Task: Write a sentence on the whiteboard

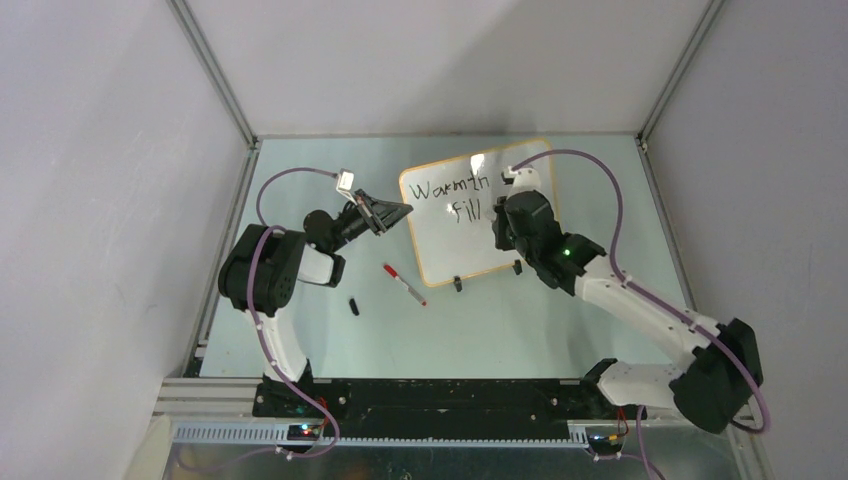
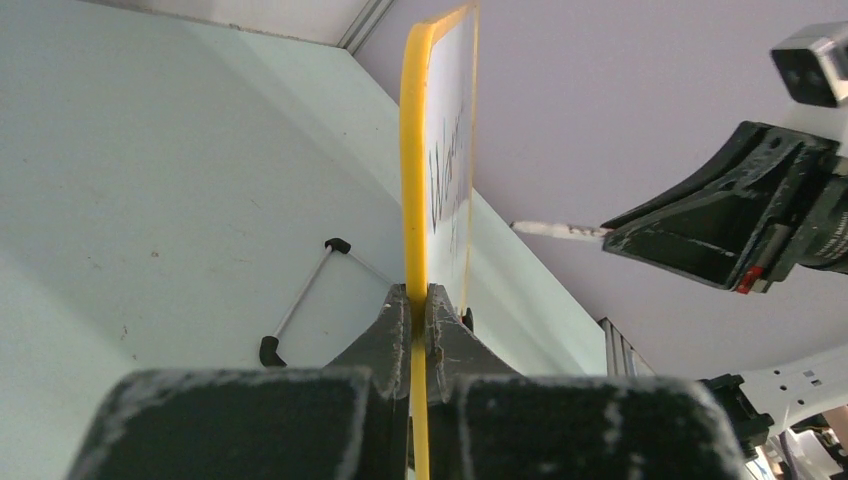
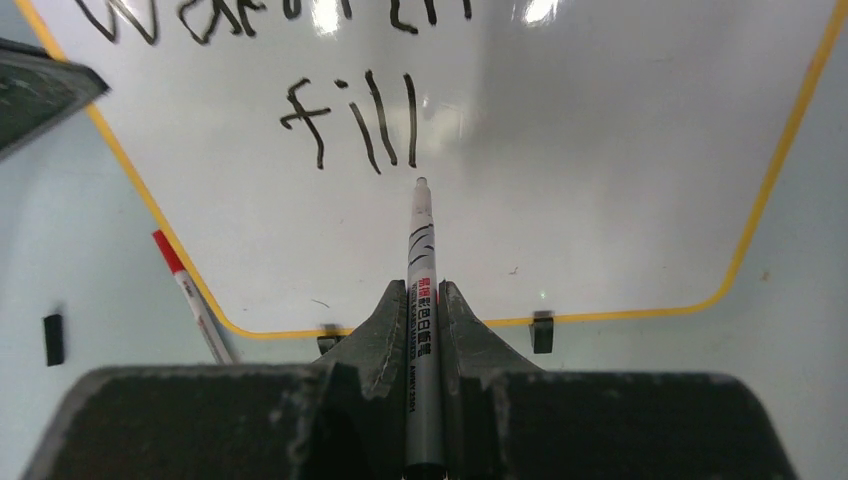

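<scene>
The left arm [image 1: 284, 342] and right arm [image 1: 640, 305] had white links and black housings, each trailed by 1 purple cable [image 1: 305, 171]. Far from the mounting rail [image 1: 430, 393], the right arm bore 1 green light [image 1: 566, 251]; the right gripper [image 3: 423, 288] had scuffed black fingers [image 3: 375, 335].

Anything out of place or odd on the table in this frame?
Minor only: a spare marker with a red end and a small black piece lie loose on the table beside the whiteboard. The whiteboard sits skewed to the table edges, pinched at its edge by the left gripper. No spill or damage shows.
</scene>
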Tool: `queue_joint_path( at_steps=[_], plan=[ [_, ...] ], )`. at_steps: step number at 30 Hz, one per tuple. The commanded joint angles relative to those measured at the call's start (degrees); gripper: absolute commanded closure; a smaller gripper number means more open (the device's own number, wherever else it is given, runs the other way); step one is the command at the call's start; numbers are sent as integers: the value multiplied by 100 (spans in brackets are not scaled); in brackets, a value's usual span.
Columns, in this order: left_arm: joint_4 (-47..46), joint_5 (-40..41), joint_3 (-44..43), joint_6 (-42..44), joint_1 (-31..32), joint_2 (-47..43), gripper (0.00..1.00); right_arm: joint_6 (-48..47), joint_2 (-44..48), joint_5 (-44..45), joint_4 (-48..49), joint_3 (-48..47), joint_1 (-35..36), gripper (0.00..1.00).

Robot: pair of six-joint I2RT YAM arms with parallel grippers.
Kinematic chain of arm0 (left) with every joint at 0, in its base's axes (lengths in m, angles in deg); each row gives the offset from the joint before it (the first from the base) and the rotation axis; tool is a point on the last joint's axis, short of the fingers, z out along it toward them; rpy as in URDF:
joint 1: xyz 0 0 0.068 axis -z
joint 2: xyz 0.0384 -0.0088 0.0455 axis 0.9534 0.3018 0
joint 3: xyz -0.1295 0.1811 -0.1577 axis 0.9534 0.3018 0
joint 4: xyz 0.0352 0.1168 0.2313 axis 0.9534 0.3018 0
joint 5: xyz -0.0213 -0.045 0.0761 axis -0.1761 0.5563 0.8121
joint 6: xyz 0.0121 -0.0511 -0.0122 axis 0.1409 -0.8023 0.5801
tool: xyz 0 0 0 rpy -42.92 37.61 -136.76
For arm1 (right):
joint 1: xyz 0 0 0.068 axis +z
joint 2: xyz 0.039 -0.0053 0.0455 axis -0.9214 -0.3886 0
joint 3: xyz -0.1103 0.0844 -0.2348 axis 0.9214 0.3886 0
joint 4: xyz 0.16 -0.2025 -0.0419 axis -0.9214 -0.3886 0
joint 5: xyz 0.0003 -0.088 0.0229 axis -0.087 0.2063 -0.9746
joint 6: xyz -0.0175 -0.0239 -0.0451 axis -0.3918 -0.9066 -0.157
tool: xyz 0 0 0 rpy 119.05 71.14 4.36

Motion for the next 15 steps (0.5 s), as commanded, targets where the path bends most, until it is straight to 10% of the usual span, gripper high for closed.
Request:
queue_joint_path(
  at_steps=[1,15],
  plan=[
    [-246,-121,81,289,19,-217,100,11,531,261,832,294,39,100],
    [-246,-138,79,313,40,-212,100,-10,478,130,1236,422,-5,100]
  ],
)
